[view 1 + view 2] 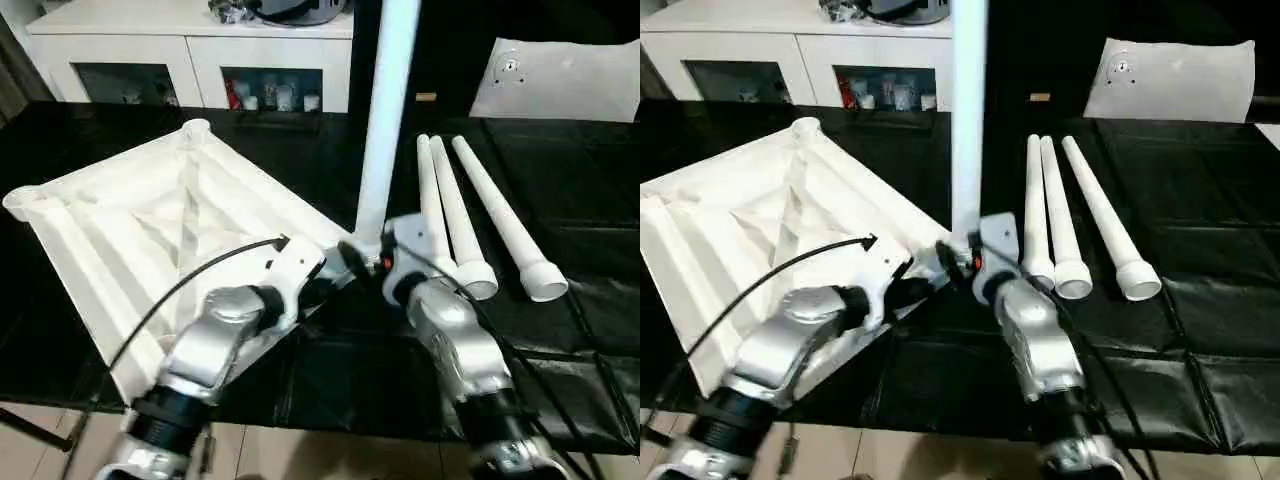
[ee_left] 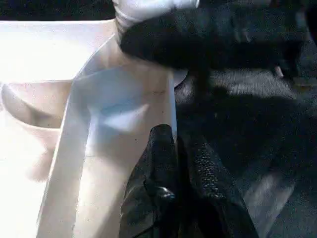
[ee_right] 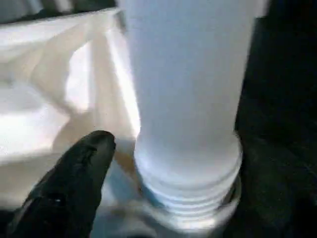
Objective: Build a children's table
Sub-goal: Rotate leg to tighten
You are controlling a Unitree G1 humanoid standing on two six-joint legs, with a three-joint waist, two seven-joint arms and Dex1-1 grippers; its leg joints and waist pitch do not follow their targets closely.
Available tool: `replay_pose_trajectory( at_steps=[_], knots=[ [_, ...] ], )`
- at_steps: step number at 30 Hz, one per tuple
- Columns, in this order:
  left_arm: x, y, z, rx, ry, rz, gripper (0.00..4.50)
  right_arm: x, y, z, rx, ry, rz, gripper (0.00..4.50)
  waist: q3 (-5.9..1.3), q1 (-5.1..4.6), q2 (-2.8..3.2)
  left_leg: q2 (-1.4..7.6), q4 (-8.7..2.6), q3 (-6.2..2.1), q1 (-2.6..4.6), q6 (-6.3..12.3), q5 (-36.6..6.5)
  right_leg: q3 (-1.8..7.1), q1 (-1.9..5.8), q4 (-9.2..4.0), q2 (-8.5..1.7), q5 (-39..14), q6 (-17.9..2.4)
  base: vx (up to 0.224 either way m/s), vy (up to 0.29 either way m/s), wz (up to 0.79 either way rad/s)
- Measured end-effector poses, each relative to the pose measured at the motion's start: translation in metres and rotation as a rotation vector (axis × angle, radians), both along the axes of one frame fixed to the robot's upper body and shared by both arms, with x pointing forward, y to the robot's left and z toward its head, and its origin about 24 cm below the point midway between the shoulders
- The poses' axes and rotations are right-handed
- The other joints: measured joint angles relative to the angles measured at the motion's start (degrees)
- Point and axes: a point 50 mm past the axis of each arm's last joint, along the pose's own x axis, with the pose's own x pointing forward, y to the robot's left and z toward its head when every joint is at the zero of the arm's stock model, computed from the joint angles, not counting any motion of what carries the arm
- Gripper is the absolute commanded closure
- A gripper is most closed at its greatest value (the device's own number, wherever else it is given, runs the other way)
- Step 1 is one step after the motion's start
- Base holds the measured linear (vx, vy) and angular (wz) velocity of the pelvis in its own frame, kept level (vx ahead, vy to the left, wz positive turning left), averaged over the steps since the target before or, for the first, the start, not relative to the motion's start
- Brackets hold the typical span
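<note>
The white tabletop (image 1: 130, 230) lies upside down on the black work table, ribs up. One white leg (image 1: 385, 120) stands upright in the socket (image 3: 198, 220) at its near right corner, threaded end in the ring. My left gripper (image 2: 181, 136) is shut on the tabletop's thin rim beside that corner. My right gripper (image 1: 365, 255) is at the foot of the upright leg, and its visible finger (image 3: 74, 188) stands a little off the leg's side. Three more legs (image 1: 455, 215) lie side by side to the right.
A white cabinet (image 1: 190, 50) with glass doors stands behind the work table (image 1: 570, 180). A white sheet-like item (image 1: 560, 80) lies at the back right. A black cable (image 1: 190, 280) arcs over my left forearm. The table's front edge runs just under my arms.
</note>
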Motion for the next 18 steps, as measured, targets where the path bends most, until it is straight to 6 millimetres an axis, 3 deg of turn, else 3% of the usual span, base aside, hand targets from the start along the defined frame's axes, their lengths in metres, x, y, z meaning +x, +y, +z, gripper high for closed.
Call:
replay_pose_trajectory(
  at_steps=[9, 18],
  knots=[
    [0.0, 0.021, 0.003, 0.043, 0.0, -0.154, 4.5, -0.01, -0.033, 0.013, -0.051, -0.078, 0.248, 0.06, 0.21, 0.88, 0.22, 0.02, 0.05, -0.02, 0.05, -0.02, 0.1, 0.01, 0.0, 0.03, 0.03, 0.1, -0.1, 0.0, 0.0, 0.0],
    [-0.007, 0.043, 0.006, 0.098, 0.036, -0.425, 4.5, -0.023, -0.049, 0.018, -0.062, 0.016, 0.57, 0.06, 0.23, 1.95, 0.21, 0.04, 0.13, -0.02, 0.18, 0.22, 0.2, 0.01, 0.0, 0.02, 0.02, 0.1, -0.1, 0.0, 0.0, 0.0]
  ],
)
